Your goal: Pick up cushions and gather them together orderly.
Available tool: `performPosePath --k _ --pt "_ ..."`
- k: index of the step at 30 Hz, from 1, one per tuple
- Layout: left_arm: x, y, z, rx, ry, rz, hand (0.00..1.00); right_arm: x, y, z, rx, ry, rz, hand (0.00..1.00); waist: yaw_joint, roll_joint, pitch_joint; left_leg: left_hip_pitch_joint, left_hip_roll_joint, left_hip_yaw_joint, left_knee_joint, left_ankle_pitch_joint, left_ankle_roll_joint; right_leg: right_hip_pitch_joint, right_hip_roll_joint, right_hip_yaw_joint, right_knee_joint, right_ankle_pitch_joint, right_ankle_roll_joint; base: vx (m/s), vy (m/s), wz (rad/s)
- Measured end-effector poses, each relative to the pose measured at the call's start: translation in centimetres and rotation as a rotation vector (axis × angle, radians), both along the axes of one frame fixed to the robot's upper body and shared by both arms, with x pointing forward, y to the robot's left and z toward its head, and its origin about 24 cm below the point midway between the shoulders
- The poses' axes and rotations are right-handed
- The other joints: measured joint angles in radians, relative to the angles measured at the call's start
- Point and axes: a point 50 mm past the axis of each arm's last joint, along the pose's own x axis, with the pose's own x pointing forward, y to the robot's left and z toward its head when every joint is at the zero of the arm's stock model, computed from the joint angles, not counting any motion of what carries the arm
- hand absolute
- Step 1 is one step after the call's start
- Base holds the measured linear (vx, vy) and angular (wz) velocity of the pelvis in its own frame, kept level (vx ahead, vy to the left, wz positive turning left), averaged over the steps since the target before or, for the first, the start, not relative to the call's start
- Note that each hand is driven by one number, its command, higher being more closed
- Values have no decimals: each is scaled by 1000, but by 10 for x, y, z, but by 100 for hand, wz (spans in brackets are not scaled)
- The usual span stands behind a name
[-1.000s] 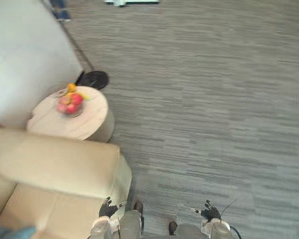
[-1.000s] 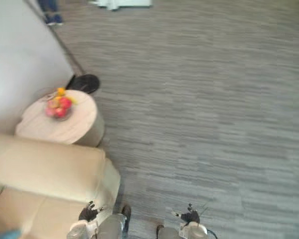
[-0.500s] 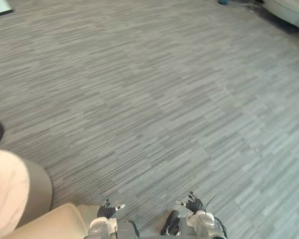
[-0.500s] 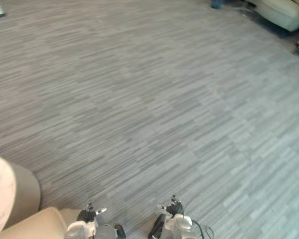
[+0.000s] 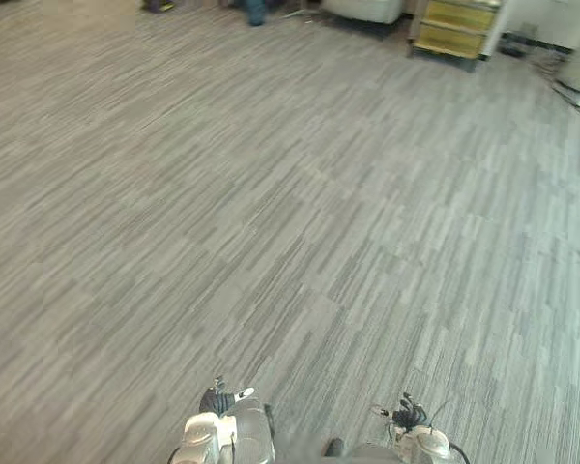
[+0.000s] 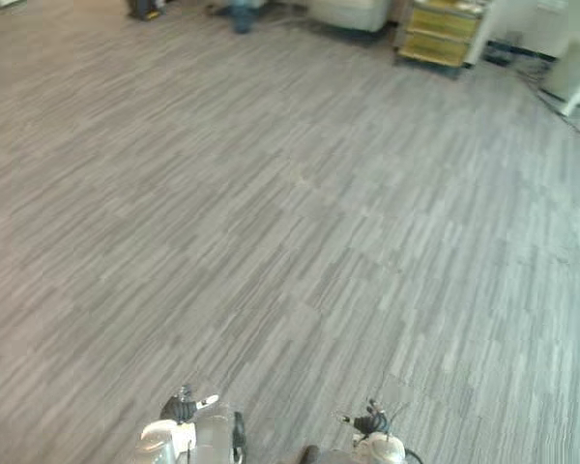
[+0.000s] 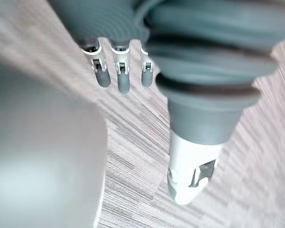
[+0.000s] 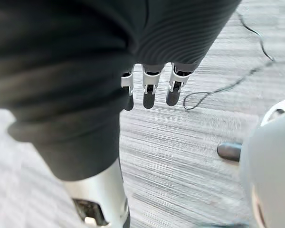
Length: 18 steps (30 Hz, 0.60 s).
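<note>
cushions to be gathered lie somewhere beyond reach, their place impossible to tell, as the left hand (image 5: 216, 398) and right hand (image 5: 406, 417) hang low over striped grey floor (image 5: 290, 213). each hand has its fingers (image 7: 121, 78) straight and relaxed, thumb apart, holding nothing. far ahead of the right hand stand a yellow cabinet (image 5: 451, 27) and, just beside it, a pale seat (image 5: 364, 9). by judgement, cushions should prove light, soft and yielding, not fragile. they are likely best taken with both hands pressed to opposite sides, or pinched at a corner seam, since a one-sided grip may let them sag.
</note>
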Motion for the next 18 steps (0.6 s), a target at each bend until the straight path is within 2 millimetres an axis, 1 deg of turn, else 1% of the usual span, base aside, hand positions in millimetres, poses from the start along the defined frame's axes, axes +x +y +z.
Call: performPosePath --k 1,2,3,4,5,6,7,8,9,10,11,12,13,14,15,16,17,18 --pt "0 -1 0 -3 -1 0 0 0 0 0 0 0 0 0 12 2 -7 15 -9 9 -18 28 16 8 0 29 -7 1 10 469 183 -116" --pt "2 2 1 5 -9 -1 0 -2 9 -2 24 2 1 0 9 -29 -21 21 -32 39 -19 12 45 10 -23 89 -39 17 26 505 137 -50" --pt "7 3 3 7 -26 -1 0 -7 13 -4 36 16 -10 0 4 -44 -19 0 -46 54 33 -15 79 20 -42 102 -58 34 56 482 119 -23" --pt "9 4 4 8 -29 0 0 -6 13 -4 38 13 -17 0 4 -46 -18 -4 -49 62 58 -35 86 25 -51 110 -56 37 60 446 166 -14" --pt "7 6 3 6 -23 22 0 -6 12 -3 44 7 -35 0 6 -52 -22 17 -52 88 82 -85 100 25 -63 135 -11 31 73 412 172 -38" --pt "4 5 2 -1 -13 33 0 -4 12 -3 46 -2 -39 0 13 -53 -22 62 -52 112 80 -120 105 8 -72 153 83 12 101 403 166 -57" --pt "2 6 1 -1 -8 33 0 -3 12 -2 45 -6 -39 0 16 -52 -22 93 -51 128 73 -136 109 -24 -77 172 183 3 117 378 148 -65" --pt "0 5 0 -2 -3 33 0 -3 13 -2 49 -8 -36 0 12 -51 -23 143 -49 140 49 -163 116 -105 -87 183 390 15 154 356 131 -59" --pt "0 7 0 5 2 21 0 -2 14 -1 53 -22 -35 0 7 -59 -26 203 -57 143 27 -189 121 -221 -109 181 645 22 201 440 116 -33" --pt "-2 8 -1 15 22 0 0 -1 13 -1 52 -28 -36 0 -9 -69 -30 255 -62 143 5 -202 123 -286 -123 155 767 -7 163 383 56 -2" --pt "-3 8 -2 18 30 -11 0 -2 13 -1 51 -26 -37 0 -20 -71 -31 296 -65 138 -24 -204 124 -317 -134 118 794 -28 133 520 -5 22" --pt "-3 6 -2 13 31 -9 0 -2 13 -1 51 -26 -37 0 -34 -77 -35 355 -60 137 -67 -204 124 -350 -142 60 770 -51 97 454 -34 16" --pt "-3 5 -2 8 30 -7 0 -1 12 0 50 -31 -36 0 -39 -77 -35 382 -54 137 -90 -205 124 -369 -140 32 738 -63 82 551 -65 14" --pt "1 0 -2 -2 23 -13 0 1 11 1 45 -44 -36 0 -47 -72 -35 422 -36 138 -128 -207 120 -419 -130 -17 644 -70 66 372 -71 13" --pt "4 -3 -1 -6 14 -28 0 5 9 3 39 -53 -33 0 -51 -64 -31 439 -17 138 -148 -210 114 -456 -111 -33 554 -53 55 566 -146 18" --pt "7 -6 0 -5 8 -45 0 8 6 4 32 -60 -30 0 -58 -53 -24 461 11 138 -168 -213 110 -496 -78 -28 401 12 50 482 -153 18" --pt "7 -6 0 -1 10 -54 0 8 6 4 32 -60 -30 0 -63 -53 -24 469 22 136 -169 -213 110 -505 -62 -14 292 76 49 502 -176 18" --pt "6 -6 0 1 13 -59 0 8 7 4 35 -60 -33 0 -66 -57 -24 480 24 133 -170 -214 108 -504 -52 -3 224 122 49 577 -239 32"
